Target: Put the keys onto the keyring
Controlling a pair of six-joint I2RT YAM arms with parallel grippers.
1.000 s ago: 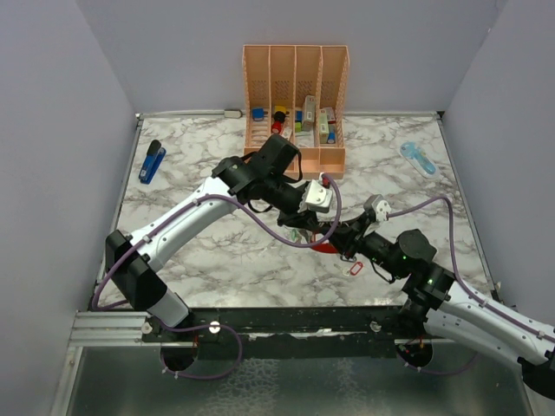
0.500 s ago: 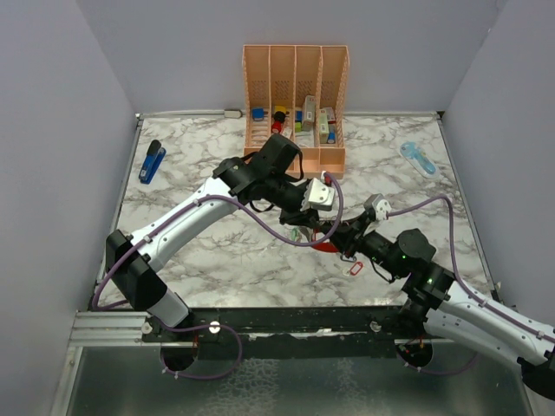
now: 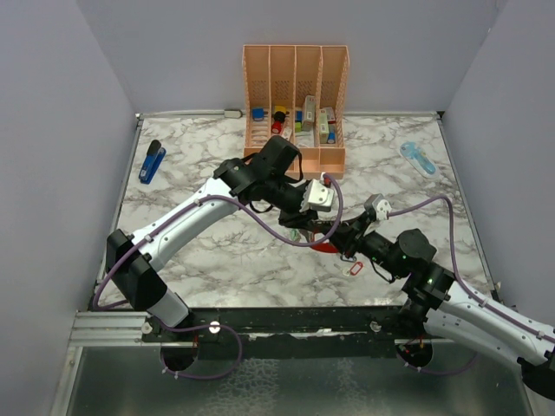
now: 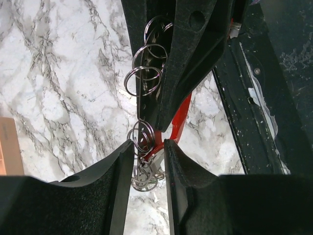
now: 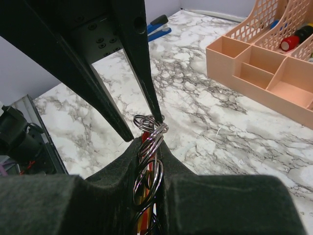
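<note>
Top camera's perched high behind the arm bases, gazing down across the whole desk (image 3: 199, 251) to the peach organiser (image 3: 295, 87) at the far wall. Left wrist camera's in tight, peering steeply down just short of the organiser. Right wrist, equally close, faces the organiser from low down. Both catch the split rings (image 4: 144, 81) and keyring (image 4: 180, 120).

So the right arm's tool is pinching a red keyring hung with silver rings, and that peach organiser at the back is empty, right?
Not quite. The peach organiser is not empty: the top view shows small coloured items in its compartments. The rest holds: the right tool does pinch the red keyring hung with silver rings.
</note>
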